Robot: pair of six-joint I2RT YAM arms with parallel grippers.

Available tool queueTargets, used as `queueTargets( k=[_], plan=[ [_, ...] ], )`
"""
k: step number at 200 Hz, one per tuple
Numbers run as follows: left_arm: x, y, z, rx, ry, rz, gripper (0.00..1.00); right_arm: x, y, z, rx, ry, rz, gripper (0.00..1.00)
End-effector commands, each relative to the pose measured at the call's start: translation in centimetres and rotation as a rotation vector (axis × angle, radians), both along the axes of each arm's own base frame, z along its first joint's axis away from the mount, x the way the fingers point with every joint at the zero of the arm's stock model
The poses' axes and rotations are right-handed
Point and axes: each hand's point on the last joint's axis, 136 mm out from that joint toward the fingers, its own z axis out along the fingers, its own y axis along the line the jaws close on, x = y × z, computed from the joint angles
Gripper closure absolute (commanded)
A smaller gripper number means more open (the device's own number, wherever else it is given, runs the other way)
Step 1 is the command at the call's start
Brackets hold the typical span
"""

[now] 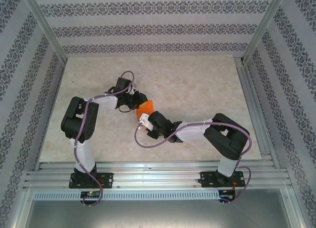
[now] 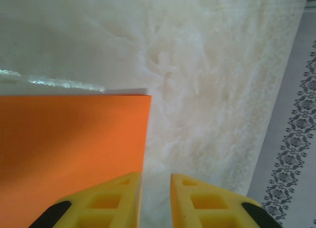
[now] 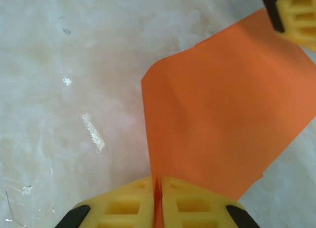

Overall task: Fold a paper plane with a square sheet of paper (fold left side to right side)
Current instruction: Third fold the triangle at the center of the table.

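Under way: the right gripper (image 3: 158, 183) pinches the already folded square sheet of paper (image 3: 222, 114) at its 6 o'clock edge, while the left gripper (image 2: 155, 177) stands slightly parted and empty.

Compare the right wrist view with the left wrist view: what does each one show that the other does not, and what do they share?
Right wrist view: the right gripper shut on the square sheet of paper, which bends. Left wrist view: the left gripper, jaws slightly apart, at the sheet's flat straight edge, and the patterned wall. Both: orange paper, yellow fingers, the marble table.
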Motion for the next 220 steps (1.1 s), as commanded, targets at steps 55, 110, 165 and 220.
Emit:
queueTargets(
  k=[55, 110, 165, 220],
  plan=[
    [0.5, -0.1, -3.2, 0.017, -0.007, -0.032, 0.82, 0.0, 0.3, -0.3, -0.006, 0.019, 0.010, 0.81],
    [-0.4, 0.1, -4.4, 0.035, 0.012, -0.025, 0.84, 0.7, 1.6, 1.0, 0.015, 0.006, 0.008, 0.73],
    [-0.5, 0.0, -4.7, 0.035, 0.018, -0.022, 0.84, 1.2, 3.2, 2.2, 0.035, -0.006, 0.026, 0.68],
    [-0.4, 0.1, -4.9, 0.043, 0.019, -0.022, 0.85, 0.4, 3.2, 2.9, 0.038, 0.020, 0.053, 0.73]
  ],
)
